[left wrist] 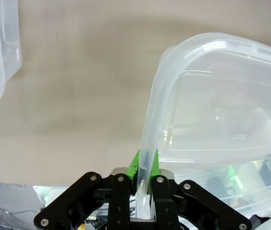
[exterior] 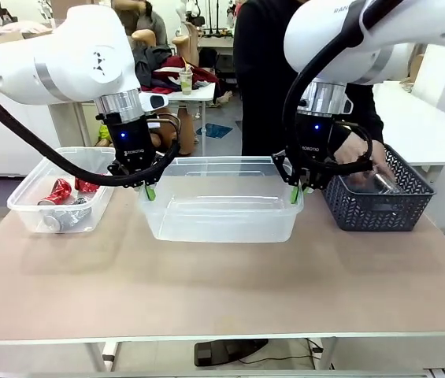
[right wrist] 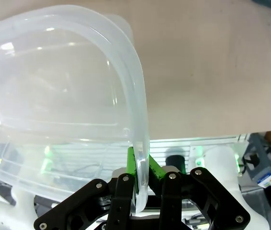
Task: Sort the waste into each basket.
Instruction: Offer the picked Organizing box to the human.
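Observation:
A clear plastic basket point(exterior: 220, 206) stands at the table's middle with nothing showing inside. My left gripper point(exterior: 150, 189) is shut on its left rim point(left wrist: 147, 158), and my right gripper point(exterior: 298, 189) is shut on its right rim point(right wrist: 140, 158). A second clear basket point(exterior: 25, 206) sits at the left and holds crushed red and silver cans point(exterior: 58, 192); its corner point(left wrist: 1, 57) appears in the left wrist view. At the right, a person's hand point(exterior: 364, 153) reaches into a dark lattice basket point(exterior: 380, 206) where a clear bottle point(exterior: 372, 183) lies.
The person in dark clothing stands at the far side, behind the right arm. The brown tabletop point(exterior: 222, 283) lies bare in front of the baskets down to its near edge. Another table with clutter stands in the background.

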`<state>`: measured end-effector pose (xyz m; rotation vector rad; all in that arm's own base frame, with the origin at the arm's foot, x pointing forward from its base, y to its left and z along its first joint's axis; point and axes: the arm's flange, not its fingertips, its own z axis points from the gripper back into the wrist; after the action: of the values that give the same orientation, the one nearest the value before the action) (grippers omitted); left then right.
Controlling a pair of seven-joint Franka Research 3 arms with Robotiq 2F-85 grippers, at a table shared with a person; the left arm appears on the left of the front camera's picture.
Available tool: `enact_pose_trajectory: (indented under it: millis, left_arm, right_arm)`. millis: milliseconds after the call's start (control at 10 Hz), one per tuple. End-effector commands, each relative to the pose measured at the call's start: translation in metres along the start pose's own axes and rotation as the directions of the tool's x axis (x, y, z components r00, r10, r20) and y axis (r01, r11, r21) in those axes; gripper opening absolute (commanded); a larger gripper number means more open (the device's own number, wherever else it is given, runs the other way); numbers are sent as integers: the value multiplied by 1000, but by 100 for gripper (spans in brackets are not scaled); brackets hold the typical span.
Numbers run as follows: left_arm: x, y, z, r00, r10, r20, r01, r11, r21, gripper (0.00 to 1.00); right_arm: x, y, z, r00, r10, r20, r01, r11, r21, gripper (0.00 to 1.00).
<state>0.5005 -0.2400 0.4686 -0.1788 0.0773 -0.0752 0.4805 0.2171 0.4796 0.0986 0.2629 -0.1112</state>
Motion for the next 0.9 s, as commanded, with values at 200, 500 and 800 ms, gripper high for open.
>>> enact_pose_trajectory:
  millis: [200,500,800]
  left_arm:
    - [-1,2,4,1000,5,10,-5,1000,9,0]
    - [-1,2,4,1000,5,10,-5,1000,9,0]
    - [-1,2,4,1000,5,10,-5,1000,9,0]
  right_arm:
    - [0,1,0,1000,-3,-2,3,1000,16,0]
    - [0,1,0,1000,-3,-2,3,1000,16,0]
    - [0,1,0,1000,-3,-2,3,1000,16,0]
